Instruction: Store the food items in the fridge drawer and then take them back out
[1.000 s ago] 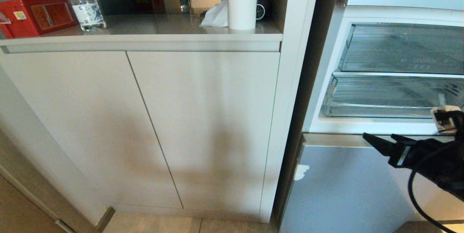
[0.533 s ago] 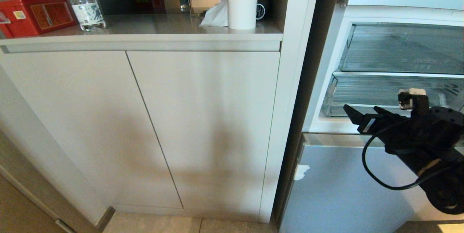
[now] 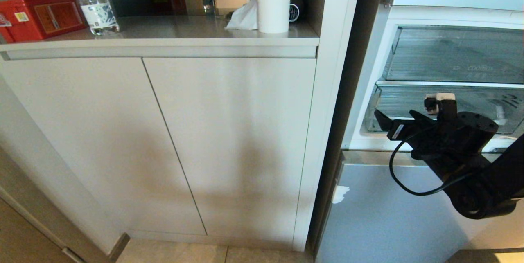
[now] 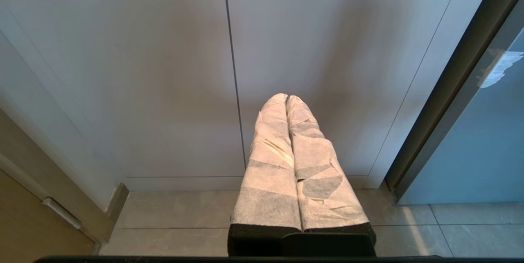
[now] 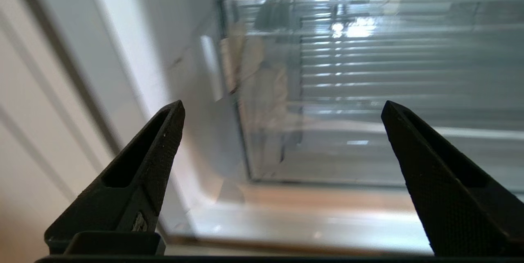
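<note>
The drawer was a wide, shallow tray of clear plastic with a ribbed floor, sitting in the white fridge on the lower level, under a deeper clear bin with faint lettering on its front; through the right wrist view its ribs showed as pale horizontal bands behind a glassy front wall, and no food could be seen in it or anywhere else. The right gripper, matte black with wedge-shaped, finely stippled fingers, hung just in front of the drawer's left front corner with its jaws spread wide and nothing between them. Its arm was black and bulky, with a looping black cable and a small white-capped part on top. The left gripper pointed at the smooth, pale cabinet doors above a tiled floor; its two long fingers, wrapped in crinkled white fabric tape, lay pressed together and held nothing. On the grey counter stood a clear ribbed bottle, a red box and a plain white cylinder beside a crumpled tissue. Against a second before, the right gripper had shifted leftward and forward toward the drawer at about the same height, with more of its arm in sight, while the cabinet, counter and fridge kept their places
</note>
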Motion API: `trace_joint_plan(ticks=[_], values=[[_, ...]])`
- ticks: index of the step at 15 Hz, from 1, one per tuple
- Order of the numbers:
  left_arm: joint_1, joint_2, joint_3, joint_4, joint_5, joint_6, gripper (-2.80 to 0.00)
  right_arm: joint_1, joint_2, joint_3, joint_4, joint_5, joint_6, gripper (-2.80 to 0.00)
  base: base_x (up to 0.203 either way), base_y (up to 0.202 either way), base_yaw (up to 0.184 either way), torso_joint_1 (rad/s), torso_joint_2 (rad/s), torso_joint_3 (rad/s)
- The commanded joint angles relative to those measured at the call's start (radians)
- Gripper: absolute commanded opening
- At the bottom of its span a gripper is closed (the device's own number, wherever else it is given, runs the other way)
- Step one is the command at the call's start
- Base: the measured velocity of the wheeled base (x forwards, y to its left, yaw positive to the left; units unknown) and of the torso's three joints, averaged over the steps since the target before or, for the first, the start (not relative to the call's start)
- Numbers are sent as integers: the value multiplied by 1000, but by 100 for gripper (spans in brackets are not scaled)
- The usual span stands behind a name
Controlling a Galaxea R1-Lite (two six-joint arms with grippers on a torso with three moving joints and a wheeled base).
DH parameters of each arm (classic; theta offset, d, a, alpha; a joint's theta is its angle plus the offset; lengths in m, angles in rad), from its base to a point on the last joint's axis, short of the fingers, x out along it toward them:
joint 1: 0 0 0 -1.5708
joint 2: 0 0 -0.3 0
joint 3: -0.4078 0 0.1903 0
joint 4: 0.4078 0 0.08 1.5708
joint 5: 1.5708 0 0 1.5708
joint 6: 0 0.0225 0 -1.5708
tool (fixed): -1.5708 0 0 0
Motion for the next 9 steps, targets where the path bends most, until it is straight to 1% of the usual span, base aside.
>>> trace_joint_plan(ticks=[1, 3, 9], values=[[0, 1, -1, 0, 0, 0, -280, 0, 28, -58, 11, -3, -3, 0, 0, 0, 0, 0, 0, 0], [0, 1, 1, 0, 0, 0, -280, -1, 30, -103, 56, -18, -4, 0, 0, 0, 0, 0, 0, 0], [0, 1, 1, 0, 0, 0, -280, 0, 36, -185, 126, -18, -3, 0, 0, 0, 0, 0, 0, 0]])
